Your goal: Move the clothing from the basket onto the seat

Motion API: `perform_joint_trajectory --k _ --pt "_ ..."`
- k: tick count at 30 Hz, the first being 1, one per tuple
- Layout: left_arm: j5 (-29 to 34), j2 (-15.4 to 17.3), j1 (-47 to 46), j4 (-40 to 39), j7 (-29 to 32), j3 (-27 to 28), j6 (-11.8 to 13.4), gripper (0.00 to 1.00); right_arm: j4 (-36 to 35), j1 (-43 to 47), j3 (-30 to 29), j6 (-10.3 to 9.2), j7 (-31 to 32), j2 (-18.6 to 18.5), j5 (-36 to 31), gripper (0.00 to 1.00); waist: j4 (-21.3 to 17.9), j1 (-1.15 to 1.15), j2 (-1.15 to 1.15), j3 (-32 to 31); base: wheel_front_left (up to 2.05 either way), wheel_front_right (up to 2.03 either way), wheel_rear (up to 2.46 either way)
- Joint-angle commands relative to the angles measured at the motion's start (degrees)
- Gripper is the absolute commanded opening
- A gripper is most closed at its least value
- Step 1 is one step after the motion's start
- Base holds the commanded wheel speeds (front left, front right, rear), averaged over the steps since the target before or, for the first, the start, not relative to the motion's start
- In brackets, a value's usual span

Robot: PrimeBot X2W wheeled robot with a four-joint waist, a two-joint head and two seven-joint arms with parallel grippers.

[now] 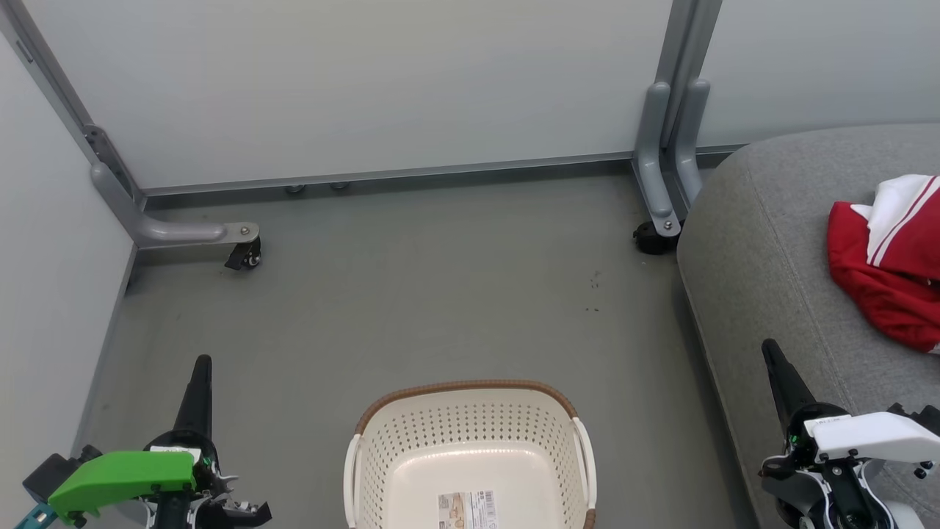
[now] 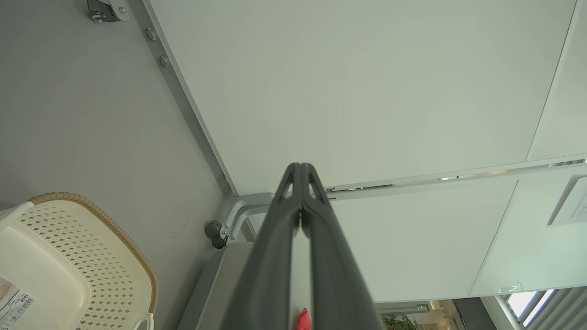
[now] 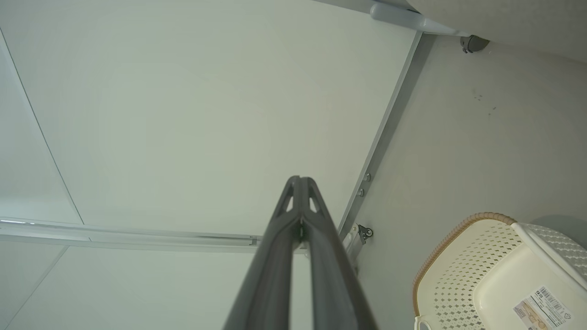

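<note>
The cream perforated basket (image 1: 470, 459) with a brown rim stands on the floor at the bottom centre, holding nothing but the barcode sticker on its bottom. Red and white clothing (image 1: 892, 257) lies bunched on the grey seat (image 1: 764, 242) at the right edge. My left gripper (image 1: 200, 367) points up at the lower left, left of the basket, shut on nothing. My right gripper (image 1: 771, 351) rises at the lower right over the seat's left edge, also shut and holding nothing. In the wrist views the left gripper (image 2: 300, 168) and right gripper (image 3: 299, 181) have their fingers pressed together.
Pale partition panels close the far side and the left. Grey partition feet with castors (image 1: 246, 253) (image 1: 650, 239) stand on the grey floor (image 1: 411, 294) beyond the basket. The basket also appears at lower left (image 2: 69, 270) and lower right (image 3: 500, 275) of the wrist views.
</note>
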Motion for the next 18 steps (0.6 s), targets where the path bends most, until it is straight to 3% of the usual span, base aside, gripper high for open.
perform_joint_trajectory --k 1,18 --pt "-1.3 0.17 -1.46 0.0 0.35 0.33 -0.21 0.0 0.06 -1.0 -0.28 -0.06 0.37 -0.29 1.3 0.0 0.0 0.0 0.0 0.09 0.0 0.0 0.0" --pt "-7.82 -0.05 -3.29 0.92 2.19 1.57 -0.63 0.0 0.88 -2.28 -0.99 -0.07 2.13 -0.2 8.12 0.0 -0.02 0.0 0.0 1.07 0.0 0.0 0.0"
